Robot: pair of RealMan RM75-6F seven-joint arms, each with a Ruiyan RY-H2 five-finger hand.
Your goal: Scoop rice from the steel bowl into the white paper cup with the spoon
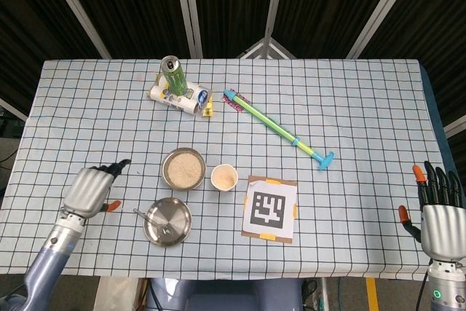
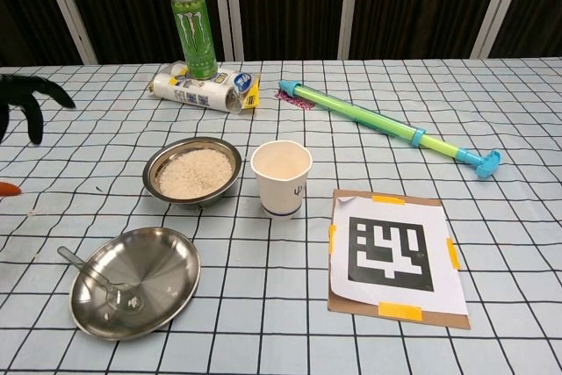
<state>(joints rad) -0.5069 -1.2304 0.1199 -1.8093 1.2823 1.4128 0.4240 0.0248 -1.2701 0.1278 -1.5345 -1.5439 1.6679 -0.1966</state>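
One slim, light, slippery metal spoon [image 2: 92, 271] lies in the steel plate [image 2: 167, 292]; pinch its handle. Both robot hands, left robot hand [image 1: 91, 189] and right robot hand [image 1: 439, 213], spread wide, empty.

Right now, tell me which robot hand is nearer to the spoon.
Left. The left robot hand hangs just beside the spoon, which lies in the steel plate. The right robot hand is off at the table's far right edge.
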